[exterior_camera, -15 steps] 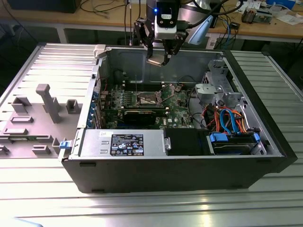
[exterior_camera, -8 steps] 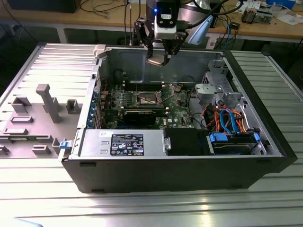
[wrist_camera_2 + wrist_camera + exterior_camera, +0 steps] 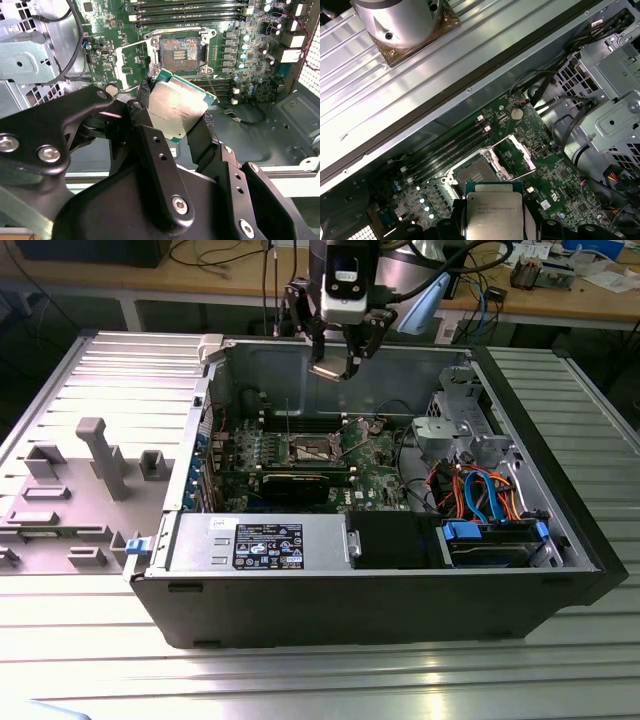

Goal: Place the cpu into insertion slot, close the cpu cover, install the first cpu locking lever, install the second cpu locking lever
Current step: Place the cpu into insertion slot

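Note:
My gripper [image 3: 336,367] hangs above the open computer case, shut on the cpu [image 3: 329,370], a flat square chip with a dull silver top. In both wrist views the cpu [image 3: 176,106] [image 3: 493,210] sits between the black fingers [image 3: 143,120], clear of the board. Below it the insertion slot [image 3: 180,49] [image 3: 471,175] [image 3: 308,448] lies uncovered, its dark pin grid showing. The cpu cover [image 3: 131,62] [image 3: 513,157], a thin silver frame, is swung open beside the slot. A thin locking lever [image 3: 212,86] stands free next to the socket.
Long memory slots [image 3: 190,12] run just beyond the socket. A black card [image 3: 300,486] lies across the board, with a labelled power supply [image 3: 265,545] in front. A metal drive cage [image 3: 460,425] and orange and blue cables [image 3: 480,490] are on the exterior view's right. A grey fixture [image 3: 100,455] stands outside the case.

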